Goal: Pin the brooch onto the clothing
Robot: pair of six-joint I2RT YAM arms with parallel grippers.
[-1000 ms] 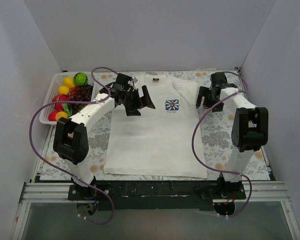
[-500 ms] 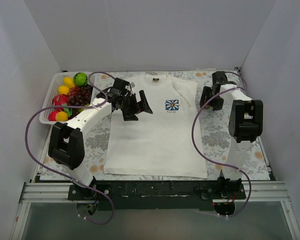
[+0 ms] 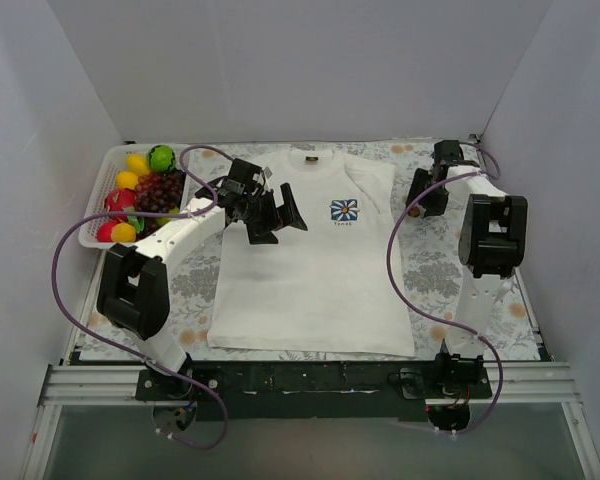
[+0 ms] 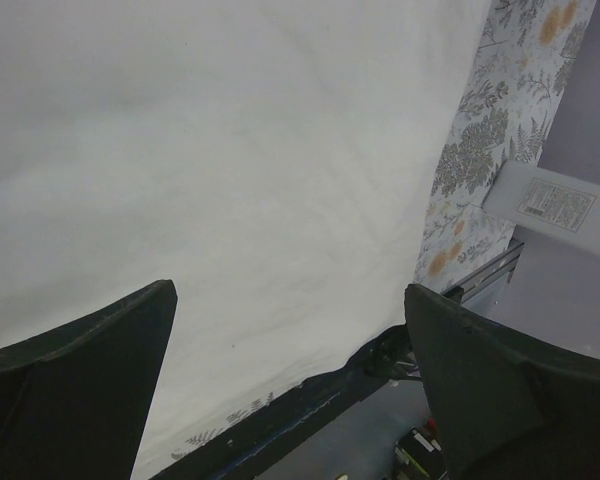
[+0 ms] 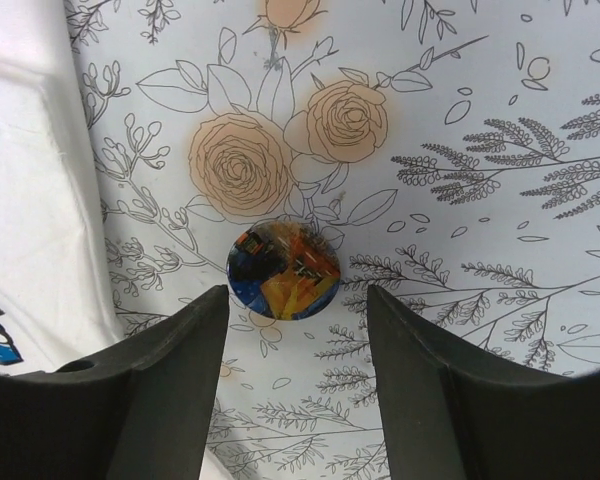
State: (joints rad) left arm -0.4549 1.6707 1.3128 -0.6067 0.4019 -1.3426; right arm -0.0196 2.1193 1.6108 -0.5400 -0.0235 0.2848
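The brooch (image 5: 283, 270) is seen in the right wrist view as a small flat round disc with a glossy face, printed in patches of blue, orange and dark brown. It lies flat on the floral cloth (image 5: 480, 150), a pale matte fabric drawn with grey line leaves and peach roses, just below two of those roses. The disc is placed just beside the right sleeve edge of the white T-shirt (image 5: 30, 150), not on it.

The right gripper (image 5: 296, 300) is held directly over the disc, with its two dark, blunt, smooth-sided fingers (image 5: 170, 390) set one on each side of it. The jaws are partly spread, only a little wider than the disc, and nothing is clamped. A clear gap is seen at one finger; whether the other finger touches the rim cannot be told from this angle.

In the top view, the soft, slightly creased shirt (image 3: 310, 270) is spread flat at the middle of the cloth, with its square blue-and-white logo (image 3: 344, 210) on the chest. The left gripper (image 3: 275, 212) is held over the shirt's upper left part, its jaws spread wide and empty.
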